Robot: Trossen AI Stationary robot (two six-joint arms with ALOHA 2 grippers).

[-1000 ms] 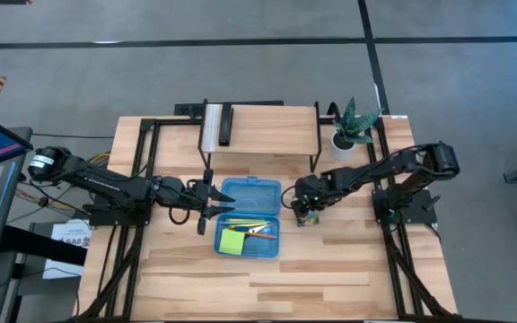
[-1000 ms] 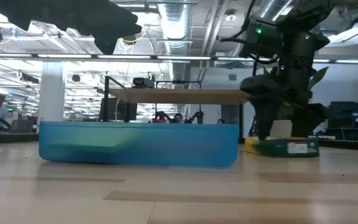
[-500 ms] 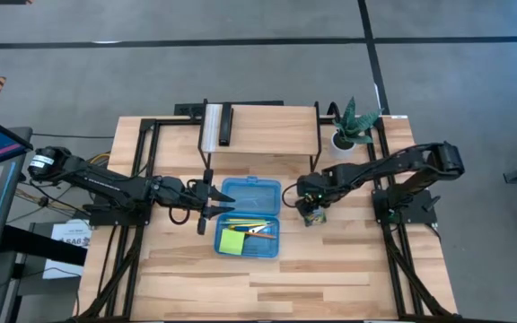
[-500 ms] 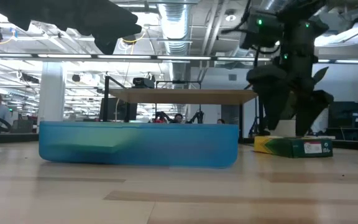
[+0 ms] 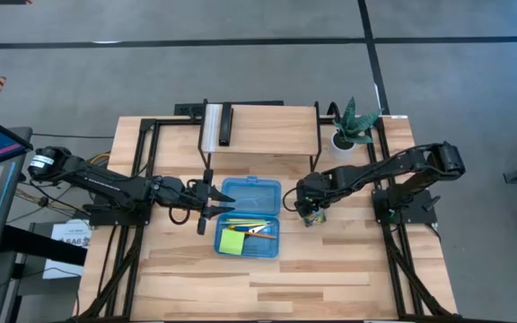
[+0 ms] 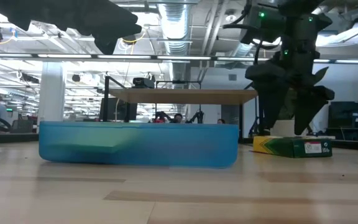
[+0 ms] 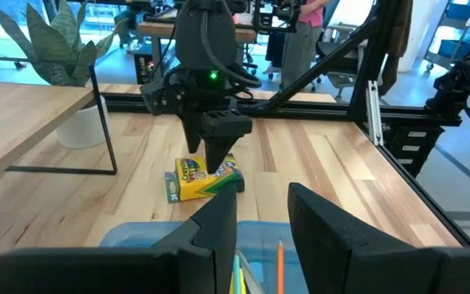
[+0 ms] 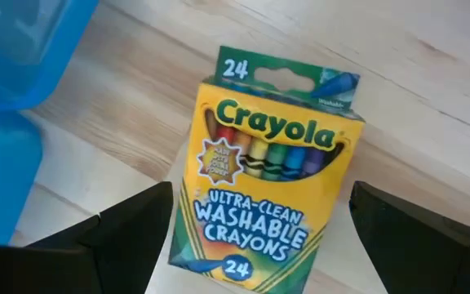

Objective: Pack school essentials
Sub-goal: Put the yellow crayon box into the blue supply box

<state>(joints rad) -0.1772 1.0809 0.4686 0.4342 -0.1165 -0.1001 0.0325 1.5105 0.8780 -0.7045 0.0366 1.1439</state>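
Note:
The crayon box [image 8: 263, 188] lies flat on the table, face up, to the right of the blue case [image 5: 250, 192], also seen as the crayon box [image 6: 292, 146] in the low view. My right gripper [image 8: 261, 237] hangs open over the box and points down. Its fingers stand wide on either side of the box's lower end, and I see no touch. The case lies open, with a green sticky-note pad [image 5: 232, 240] and pencils [image 5: 251, 225] in its near half. My left gripper [image 5: 218, 209] waits level at the case's left edge, its fingers a little apart with nothing between them.
A potted plant [image 5: 353, 127] stands at the back right. A raised wooden shelf [image 5: 263, 130] spans the back middle, with a dark bar [image 5: 225, 126] lying on it. Bare table lies in front of the case and around the crayon box.
My right gripper has risen from the crayon box and stayed open. The box has shifted a little toward the table's right edge and still lies flat.

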